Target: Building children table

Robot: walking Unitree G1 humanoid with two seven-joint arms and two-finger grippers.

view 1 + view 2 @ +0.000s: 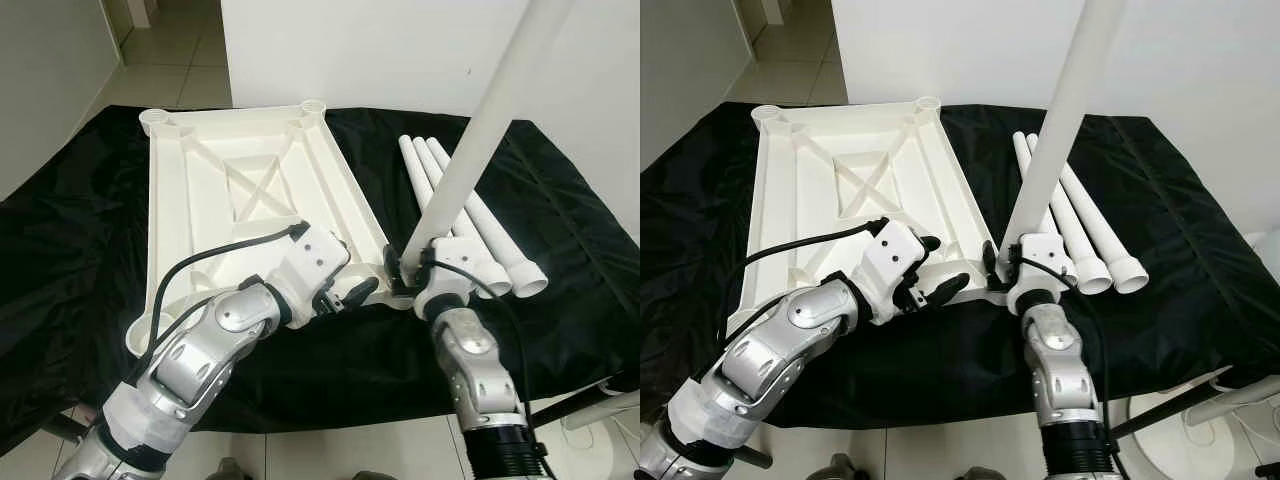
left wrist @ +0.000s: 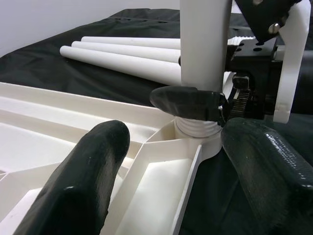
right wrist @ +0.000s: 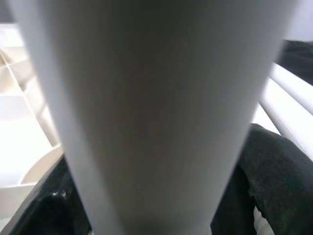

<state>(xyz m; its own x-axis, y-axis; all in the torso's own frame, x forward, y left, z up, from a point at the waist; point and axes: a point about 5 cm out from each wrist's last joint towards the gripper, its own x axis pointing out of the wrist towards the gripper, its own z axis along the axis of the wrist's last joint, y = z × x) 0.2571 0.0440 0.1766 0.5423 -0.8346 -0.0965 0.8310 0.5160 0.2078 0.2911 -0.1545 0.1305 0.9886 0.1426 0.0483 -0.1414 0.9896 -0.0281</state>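
The right gripper (image 1: 405,268) is pinching the upright table leg (image 1: 470,150) at the upturned tabletop's (image 1: 200,190) near corner socket; the left gripper (image 1: 350,290), fingers spread, is hovering beside it.

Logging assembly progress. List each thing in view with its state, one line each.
Table top: upside down on the black cloth, ribs up.
Upright leg: standing tilted in the near corner socket, held.
Spare legs: three, lying flat beside the top.
Right claw: shut on the upright leg.
Left claw: open, over the top's near edge.
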